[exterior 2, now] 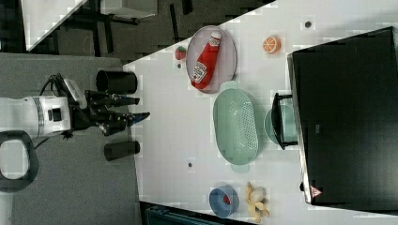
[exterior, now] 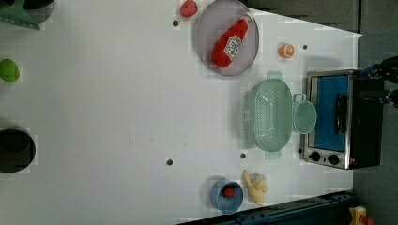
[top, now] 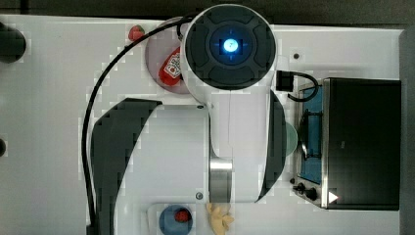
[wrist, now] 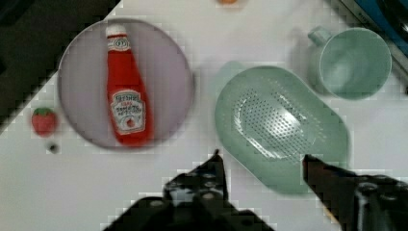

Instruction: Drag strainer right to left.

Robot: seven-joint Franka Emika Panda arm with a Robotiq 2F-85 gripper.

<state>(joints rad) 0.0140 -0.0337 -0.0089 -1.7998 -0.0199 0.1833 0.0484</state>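
Your gripper (wrist: pixel 262 161) hangs above the table with its two dark fingers (wrist: pixel 211 173) spread wide and nothing between them; in the wrist view the near rim of the strainer (wrist: pixel 281 127) sits in the gap between the tips, well below them. The strainer is an empty, pale mint-green oval of plastic with a finely perforated bottom and small end tabs. In the left view it lies on the table just to the left of a round mint mug (exterior: pixel 304 117), also empty, which stands against the front of a steel toaster oven (exterior: pixel 342 119) with a blue interior and black knobs.

Beside the strainer you have a round grey plate (wrist: pixel 79 72) holding a red ketchup bottle (wrist: pixel 126 98) on its side, white cap outward. A strawberry (wrist: pixel 44 120) lies just off the plate. In the left view, a small blue bowl (exterior: pixel 220 199) holds a red piece, with a pale yellow lumpy thing (exterior: pixel 255 186) just beside it and an orange slice (exterior: pixel 286 50) near the oven.

The table (exterior: pixel 117 93) is smooth and white, dotted with small dark holes; grey floor surrounds it.
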